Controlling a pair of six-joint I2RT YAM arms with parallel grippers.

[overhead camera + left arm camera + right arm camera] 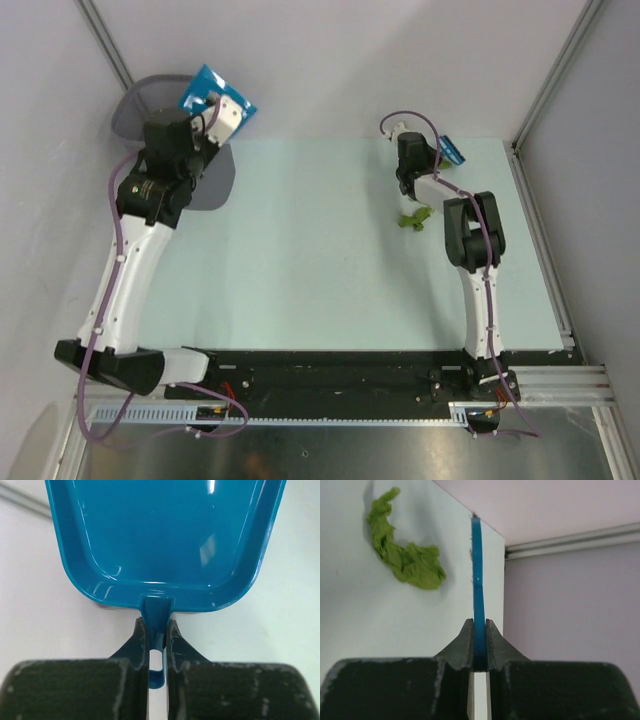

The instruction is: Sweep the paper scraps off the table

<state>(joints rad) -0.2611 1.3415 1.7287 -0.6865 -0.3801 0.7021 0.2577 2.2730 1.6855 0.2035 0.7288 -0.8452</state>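
**Dustpan at the Bin, Brush Beside the Scraps**

**Top view.** We see the left arm [130, 270] reaching to the far left corner. It holds the blue dustpan [212, 98] at the rim of the grey mesh wastebasket [138, 108]. We judge that this position serves to tip the pan's load into the bin. The right arm [478, 262] reaches toward the far right of the worktop [300, 290], carrying the blue brush [452, 150]. The paper scraps [414, 218] lie as two green clumps on the worktop, one just beside the right forearm and one farther back by the brush, both well apart from the dustpan.

**Left wrist view.** The left gripper [156, 632] is closed tight on the dustpan's handle stub, with the tray extending away from the camera. We see no scraps inside the tray.

**Right wrist view.** The right gripper [479, 630] is clamped fully on the brush, which appears edge-on as a thin blue blade. One clump sits to its left, not touching it. We judge that the brush stands between the clump and the worktop edge so that a stroke drives the paper inward.

**Surface and room.** The worktop is smooth, pale mint and metal-edged, so we expect the paper to slide readily. Pale grey panels on aluminium framing enclose it.
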